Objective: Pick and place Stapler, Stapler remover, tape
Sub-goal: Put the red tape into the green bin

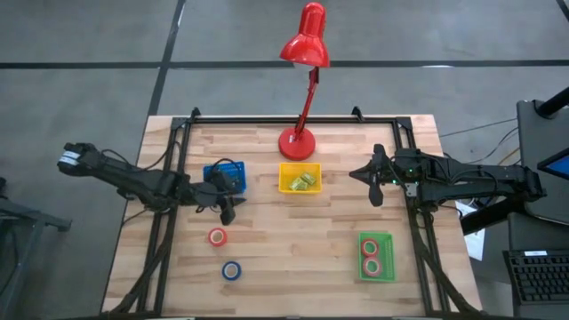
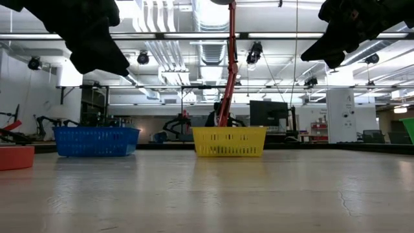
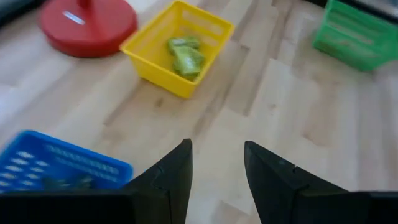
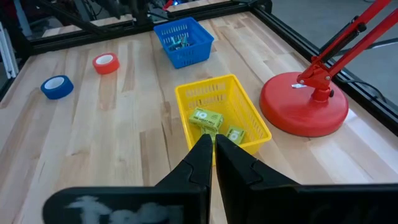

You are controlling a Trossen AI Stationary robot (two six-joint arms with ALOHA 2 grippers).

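- Currently, two tape rolls lie loose on the table: a red tape roll and, just beside it toward the front edge, a blue tape roll.
- Two more red rolls already sit in the green bin; the yellow bin holds green items, and the blue bin holds small items too blurred to name.
- The left gripper hangs above the table beside the blue bin, fingers spread and pinching nothing.
- The red tape roll lies near the left gripper, toward the front edge; the blue one lies further the same way.
- The right gripper hangs well apart from both loose rolls, fingers pressed together and empty.
- Judgement: the left arm is nearer, and a short move forward and down should straddle the red roll. A ring has no long axis, so jaw angle matters little.
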